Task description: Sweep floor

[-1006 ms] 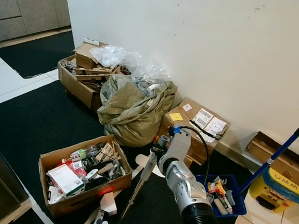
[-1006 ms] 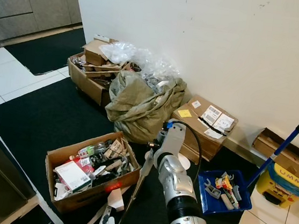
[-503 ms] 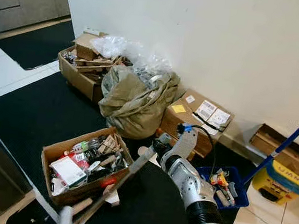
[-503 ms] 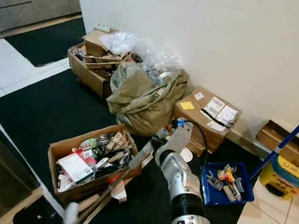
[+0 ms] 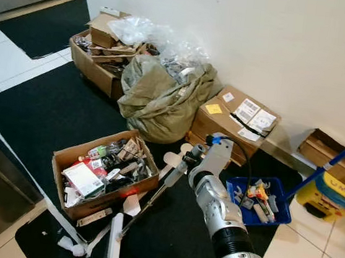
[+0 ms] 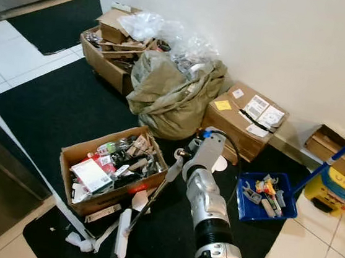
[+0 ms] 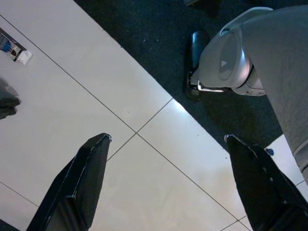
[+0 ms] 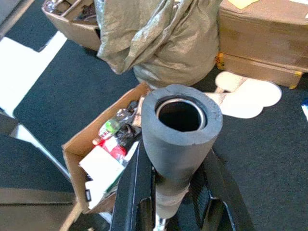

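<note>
- The black mat (image 5: 49, 115) is spread over the white tiled floor (image 5: 307, 256) along the wall, and the camera is seen to have dipped and shifted since a second ago — that shift is the robot's own, not the clutter's.
- An olive sack (image 5: 160, 99) is slumped against a taped cardboard box (image 5: 235, 124), with a long carton of scrap (image 5: 102, 65) behind it and an open box of odds and ends (image 5: 101, 177) lying nearer on the mat.
- A blue tray (image 5: 258, 201) of small tools is set just beside the right arm.
- The broom (image 5: 144, 210) is gripped at its foam-covered top by the right hand (image 8: 178, 187), the fingers pressed on either side of the handle.
- Half a second ago the shaft was blurred mid-swing; now it is sharp, and its pale head (image 5: 114, 247) is laid on the mat beside the open box — one stroke is judged finished, with paper scraps (image 5: 131, 205) by the box left to gather.
- The left hand (image 7: 168, 187) is hung idle over bare tiles, its fingers spread wide.
</note>
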Robot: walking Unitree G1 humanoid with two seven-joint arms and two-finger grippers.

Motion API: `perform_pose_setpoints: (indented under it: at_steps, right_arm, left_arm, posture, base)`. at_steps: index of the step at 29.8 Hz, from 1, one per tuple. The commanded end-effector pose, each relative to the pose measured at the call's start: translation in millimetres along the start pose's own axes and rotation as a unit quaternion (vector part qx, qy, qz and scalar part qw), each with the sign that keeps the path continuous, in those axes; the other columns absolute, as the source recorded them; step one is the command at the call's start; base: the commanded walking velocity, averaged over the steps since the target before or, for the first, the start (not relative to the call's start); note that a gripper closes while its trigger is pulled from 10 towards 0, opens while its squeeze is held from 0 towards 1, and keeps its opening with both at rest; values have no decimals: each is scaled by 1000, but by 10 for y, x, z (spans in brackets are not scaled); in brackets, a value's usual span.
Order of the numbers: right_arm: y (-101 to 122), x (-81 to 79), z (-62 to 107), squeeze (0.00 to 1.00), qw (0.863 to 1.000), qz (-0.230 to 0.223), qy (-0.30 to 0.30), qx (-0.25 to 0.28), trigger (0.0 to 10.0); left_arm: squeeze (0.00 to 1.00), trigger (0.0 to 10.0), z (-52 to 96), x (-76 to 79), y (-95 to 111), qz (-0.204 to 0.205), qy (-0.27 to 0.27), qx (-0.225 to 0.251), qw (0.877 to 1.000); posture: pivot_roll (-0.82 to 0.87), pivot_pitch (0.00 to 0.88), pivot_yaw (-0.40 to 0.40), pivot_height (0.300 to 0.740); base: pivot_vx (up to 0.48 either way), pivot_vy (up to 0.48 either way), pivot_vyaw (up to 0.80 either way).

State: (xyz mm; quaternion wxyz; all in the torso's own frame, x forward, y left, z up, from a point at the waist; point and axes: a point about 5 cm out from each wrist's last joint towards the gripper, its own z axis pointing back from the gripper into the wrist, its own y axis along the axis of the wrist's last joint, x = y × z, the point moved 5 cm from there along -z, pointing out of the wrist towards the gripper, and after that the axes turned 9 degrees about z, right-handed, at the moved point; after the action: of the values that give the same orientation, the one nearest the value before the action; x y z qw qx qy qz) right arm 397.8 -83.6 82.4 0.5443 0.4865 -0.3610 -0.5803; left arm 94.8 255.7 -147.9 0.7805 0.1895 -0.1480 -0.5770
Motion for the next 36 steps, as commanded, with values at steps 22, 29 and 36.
perform_pose_setpoints:
  at_steps: [22,29,36]
  right_arm:
    - [791,629,-6,0,971,59,-163,165,10000]
    - [718,907,24,0,963,83,-214,143,10000]
    - [650,1257,100,0,949,104,-276,110,10000]
  left_arm:
    - [0,10000,29,-73,-67,-19,1,-14,1000]
    - [0,10000,12,-41,-24,-20,-2,-10,1000]
    - [0,10000,-5,0,7,-20,-7,-8,1000]
  posture:
    - [23,206,18,740]
    - [9,196,19,740]
    - [-13,180,14,740]
  base:
    - [0,0,0]
    - [0,0,0]
    - [0,0,0]
